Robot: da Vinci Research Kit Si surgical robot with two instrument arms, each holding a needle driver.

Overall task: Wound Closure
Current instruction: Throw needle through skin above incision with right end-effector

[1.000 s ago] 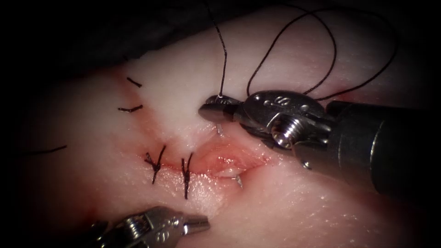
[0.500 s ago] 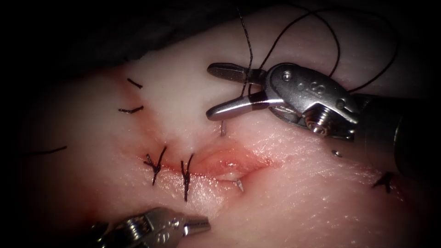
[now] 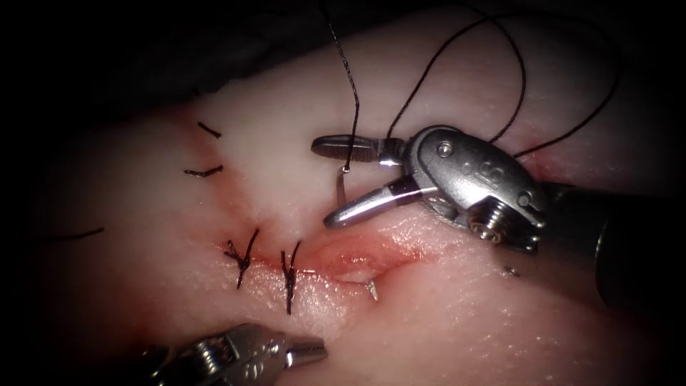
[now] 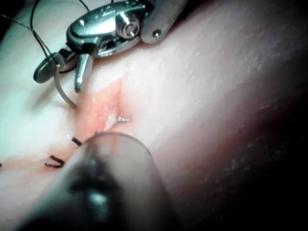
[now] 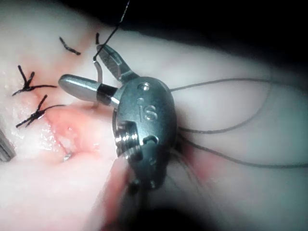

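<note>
- On the far side of the cut (image 3: 357,254), your right tool (image 3: 336,182) stands with its 2 jaws spread wide and holds nothing; the needle's (image 3: 341,187) tail end rises between them.
- The needle is in the tissue (image 3: 457,314): its swaged tail stands out of the far lip, and its tip (image 3: 371,288) pokes out of the near lip, just right of the 2 tied stitches (image 3: 289,275).
- The thread (image 3: 351,93) runs up from the tail, crossing the upper jaw, and loops away over the far tissue.
- At the near edge your left tool (image 3: 314,350) lies well apart from the needle tip, holding nothing; its jaws look closed.
- Handling, as I judge it: the needle is stiff, thin, light and slick, so it will roll if you pinch it on the curve's edge. Take it square across the body behind the tip, never on the point itself, which would blunt. The tissue is soft and wet and will tear if you lever against it. The thread is limp and snags easily.
- Against 1 second ago: your right jaws were then clamped on the needle's tail; half a second ago they had let go and sat higher, and now they straddle the tail, lower. The needle tip and your left tool have not moved.
</note>
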